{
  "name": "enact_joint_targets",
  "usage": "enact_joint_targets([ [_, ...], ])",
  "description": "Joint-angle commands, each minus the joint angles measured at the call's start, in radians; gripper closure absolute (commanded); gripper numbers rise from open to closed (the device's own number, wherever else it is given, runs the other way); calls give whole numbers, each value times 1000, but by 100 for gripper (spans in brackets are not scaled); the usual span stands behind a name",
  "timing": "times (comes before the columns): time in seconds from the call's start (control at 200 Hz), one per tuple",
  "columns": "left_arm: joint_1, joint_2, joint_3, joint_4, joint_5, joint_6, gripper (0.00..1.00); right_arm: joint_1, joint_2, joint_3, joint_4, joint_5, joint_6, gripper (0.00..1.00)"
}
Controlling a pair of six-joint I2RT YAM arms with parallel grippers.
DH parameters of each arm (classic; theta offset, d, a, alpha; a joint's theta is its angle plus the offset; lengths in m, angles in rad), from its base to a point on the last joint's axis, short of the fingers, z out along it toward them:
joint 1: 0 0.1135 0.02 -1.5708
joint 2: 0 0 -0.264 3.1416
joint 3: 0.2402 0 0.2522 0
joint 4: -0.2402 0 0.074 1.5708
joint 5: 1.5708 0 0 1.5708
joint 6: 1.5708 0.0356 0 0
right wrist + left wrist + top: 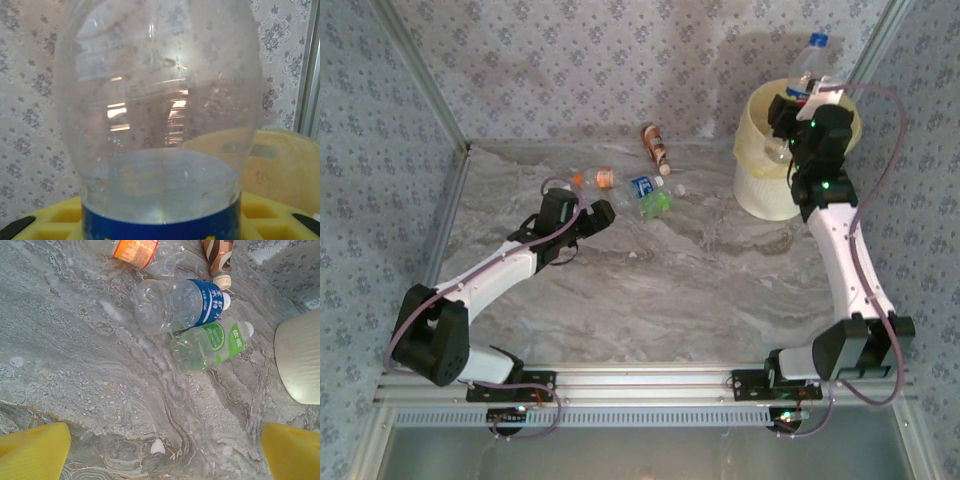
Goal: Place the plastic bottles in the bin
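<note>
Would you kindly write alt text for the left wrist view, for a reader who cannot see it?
A blue-labelled bottle, green-labelled bottle, orange-labelled bottle and brown-labelled bottle lie on a marbled table, the bin at right. The open left claw's yellow fingertips frame the bottom corners.

My overhead camera sits above and behind both arm bases. It looks down and forward across the marbled table [700,290] to the wallpapered back wall [620,60], far enough off to take in the whole workspace.

The left wrist camera looks down at the tabletop from fairly close, with the left gripper [165,455] framing its bottom corners. It faces the blue-label bottle [180,304], the green-label bottle [212,344] and the bin [300,360] wall, all of which I also see from overhead.

The right wrist camera faces level toward the wallpaper, right up against the blue-capped bottle [160,125], with the bin rim behind. Overhead shares both.
</note>
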Motion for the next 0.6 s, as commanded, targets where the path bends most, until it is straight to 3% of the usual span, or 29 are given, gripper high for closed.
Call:
enact_joint_targets([
  [0.0,7,-14,23,-9,0,3,2,-50,72,107,-47,-74,16,50],
  [0.36,7,-6,24,-11,0,-1,2,-106,317,274,-6,-11,-155,48],
  [0.595,7,-10,18,-16,-12,1,2,-110,371,288,-156,-71,-149,45],
])
